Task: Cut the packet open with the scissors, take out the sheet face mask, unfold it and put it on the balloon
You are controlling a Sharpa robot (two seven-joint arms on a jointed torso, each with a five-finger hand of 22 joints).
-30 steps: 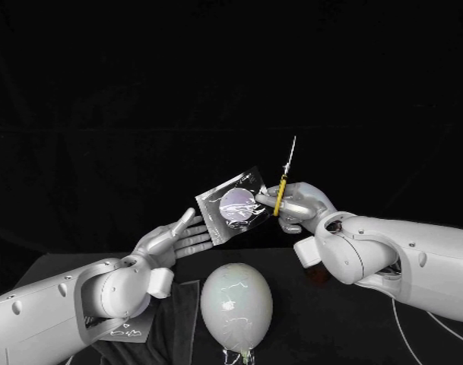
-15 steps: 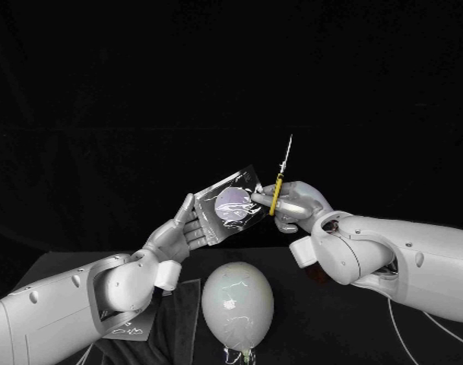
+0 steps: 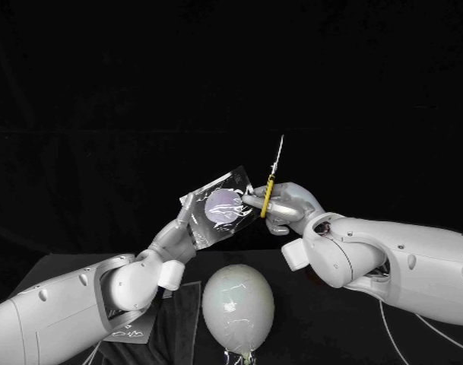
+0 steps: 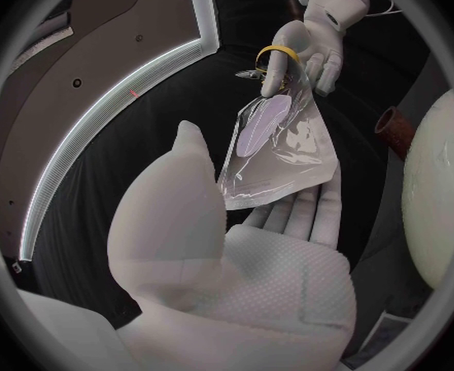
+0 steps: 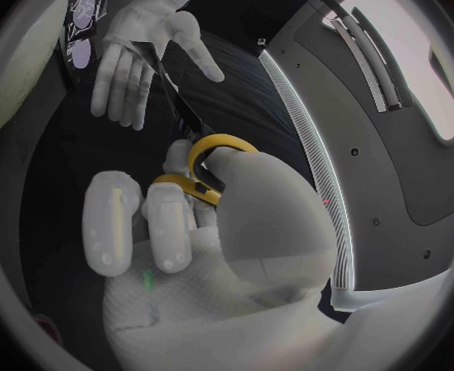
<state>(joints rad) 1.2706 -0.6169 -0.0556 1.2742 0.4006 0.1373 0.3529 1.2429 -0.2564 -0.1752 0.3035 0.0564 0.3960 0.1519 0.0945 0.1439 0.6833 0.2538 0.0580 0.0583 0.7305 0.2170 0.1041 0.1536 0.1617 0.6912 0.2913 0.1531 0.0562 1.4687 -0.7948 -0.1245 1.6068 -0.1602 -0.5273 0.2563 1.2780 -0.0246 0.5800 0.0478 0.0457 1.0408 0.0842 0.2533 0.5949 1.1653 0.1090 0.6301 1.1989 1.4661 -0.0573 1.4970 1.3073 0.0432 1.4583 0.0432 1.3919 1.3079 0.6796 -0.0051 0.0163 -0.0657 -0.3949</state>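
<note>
right hand (image 3: pixel 286 205) fingers grasp 1 scissors (image 3: pixel 271 181), 1 packet (image 3: pixel 223 209) | left hand (image 3: pixel 179 234) fingers spread | 1 balloon (image 3: pixel 238 300)

Clear gap between packet (image 3: pixel 223 210) and balloon (image 3: pixel 236 306)

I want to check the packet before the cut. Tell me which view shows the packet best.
The left wrist view: the packet is large and clear, held by the right hand, close to the left hand. The head view shows it small between the hands; in the right wrist view it shows nearly edge-on.
</note>
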